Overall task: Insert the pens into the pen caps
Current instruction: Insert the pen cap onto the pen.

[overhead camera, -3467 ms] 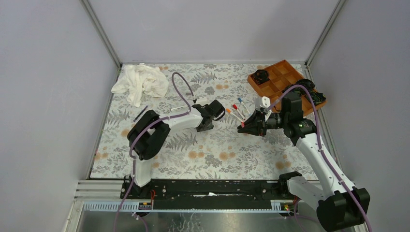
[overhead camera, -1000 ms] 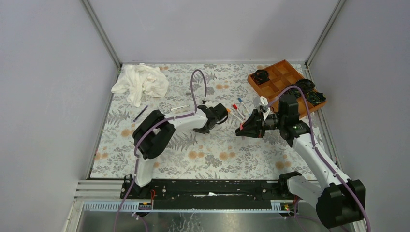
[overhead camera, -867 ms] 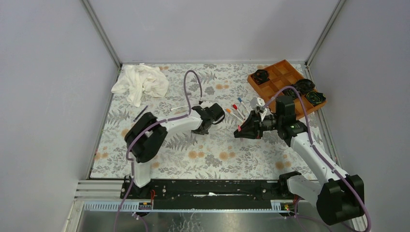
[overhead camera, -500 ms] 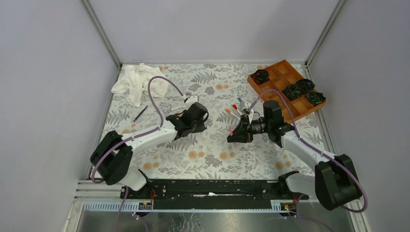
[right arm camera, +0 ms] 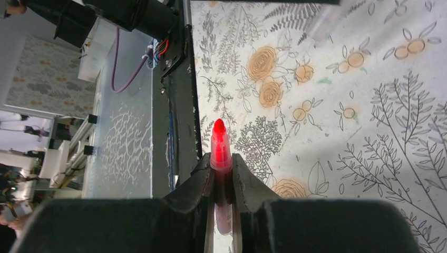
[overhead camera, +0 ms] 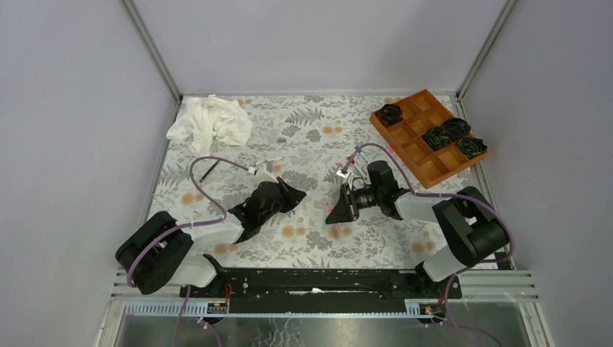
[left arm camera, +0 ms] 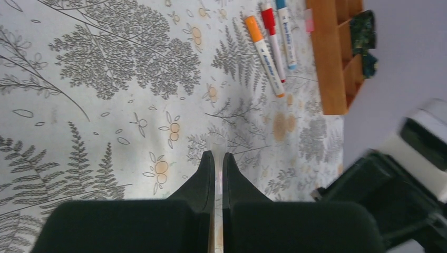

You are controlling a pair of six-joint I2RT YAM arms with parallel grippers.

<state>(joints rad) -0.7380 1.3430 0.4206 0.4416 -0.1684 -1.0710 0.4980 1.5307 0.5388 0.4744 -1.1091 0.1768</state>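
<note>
The right arm has drawn back lower toward the near edge of the table (overhead camera: 318, 130), the right gripper (right arm camera: 221, 169) clamped on the red pen (right arm camera: 220, 143), the left gripper (left arm camera: 215, 158) pinched shut, whether on anything I cannot tell, so the insertion looks to be next.

We count five pens: three capped ones side by side ahead of the left gripper (left arm camera: 217, 158), an orange pen (left arm camera: 265, 58), a red pen (left arm camera: 272, 37) and a blue pen (left arm camera: 287, 37), plus one red-tipped pen (right arm camera: 220, 145) pinched in the right gripper (right arm camera: 222, 161) and one dark pen (overhead camera: 209, 171) well apart from both grippers. One small pink piece (left arm camera: 308, 23) lies between the blue pen and the single orange tray (overhead camera: 416, 152), which holds four black rosettes (overhead camera: 437, 136) behind the right gripper. We also count one white cloth (overhead camera: 209, 123) and two arms (overhead camera: 217, 230) on one bench (overhead camera: 318, 130).
</note>
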